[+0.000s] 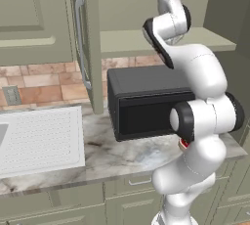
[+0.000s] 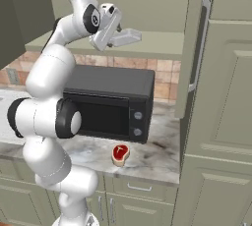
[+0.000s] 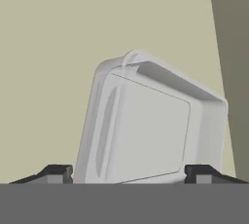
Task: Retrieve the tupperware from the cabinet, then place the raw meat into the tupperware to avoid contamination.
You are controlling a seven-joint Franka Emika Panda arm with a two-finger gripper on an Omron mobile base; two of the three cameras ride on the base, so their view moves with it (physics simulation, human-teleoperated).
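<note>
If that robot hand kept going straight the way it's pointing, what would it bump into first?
Most likely the tupperware on the cabinet shelf: it sits right ahead of the gripper, between its open fingers.

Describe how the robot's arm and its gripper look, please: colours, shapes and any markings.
The arm is glossy white, built of thick rounded segments with dark bands and round dark caps at the joints. A small red patch shows near its lower joint in the left base view. The gripper is a pale grey block, and its two small fingertips are dark.
</note>
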